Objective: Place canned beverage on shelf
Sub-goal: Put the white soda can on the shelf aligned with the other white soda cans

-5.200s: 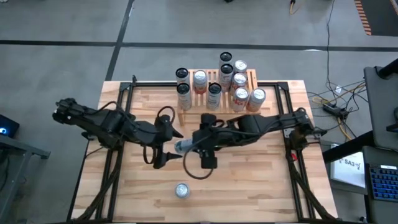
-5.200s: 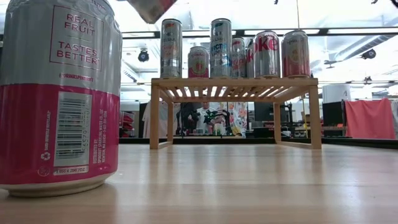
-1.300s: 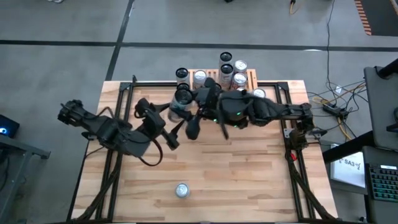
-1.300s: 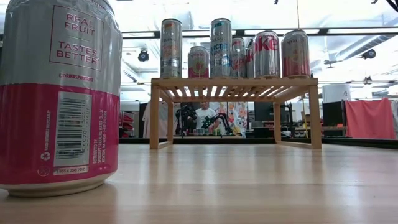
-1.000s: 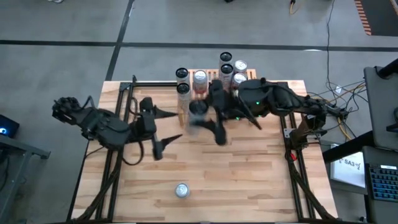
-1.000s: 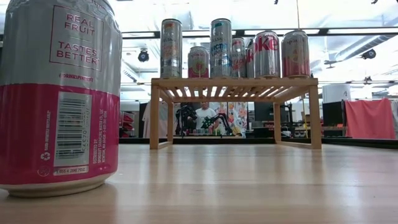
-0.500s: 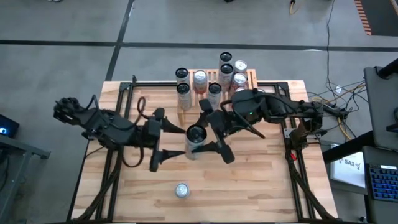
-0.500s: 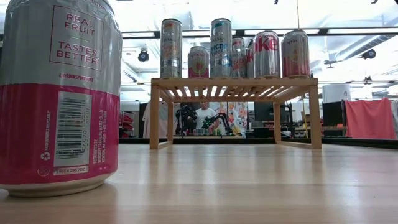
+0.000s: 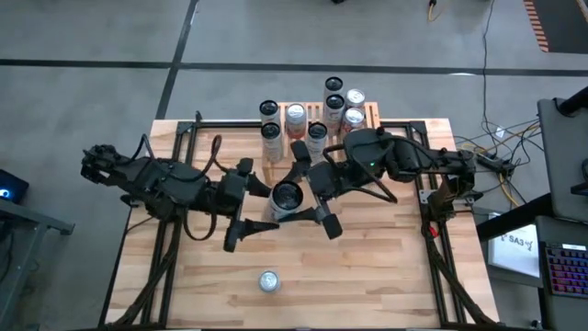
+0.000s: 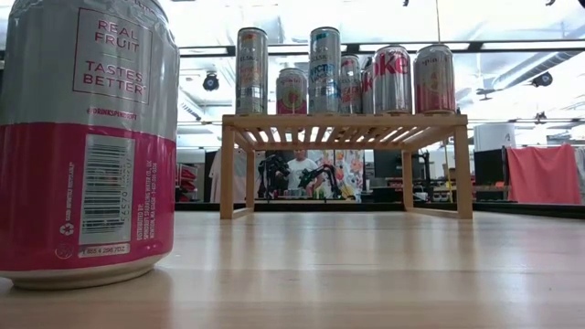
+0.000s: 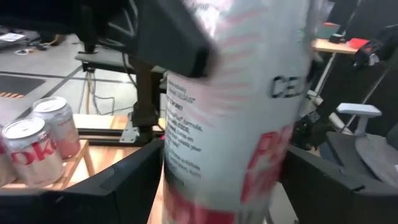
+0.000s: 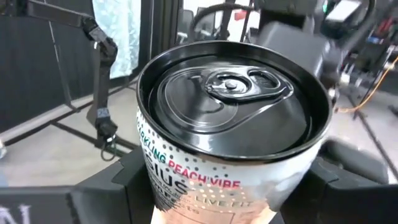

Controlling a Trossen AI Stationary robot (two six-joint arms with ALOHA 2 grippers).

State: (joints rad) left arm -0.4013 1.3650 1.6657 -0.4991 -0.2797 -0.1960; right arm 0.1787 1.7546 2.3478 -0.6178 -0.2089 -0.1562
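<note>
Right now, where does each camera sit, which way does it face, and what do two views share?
High: above the table, straight down; both arms show, right gripper holding the can, left gripper open beside it.
Low: at tabletop height, level toward the shelf past a pink can; no arm shows.
Left wrist: on the left arm, facing the can; its fingers flank it.
Right wrist: on the right arm, facing the can's top; its fingers grip it.
Shared: both wrist views show the held can.

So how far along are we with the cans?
Done: several cans stand on the shelf. In hand: the right gripper holds a silver can in front of the shelf, the open left gripper straddling it. Left: shelving it, plus the pink can on the tabletop.
</note>
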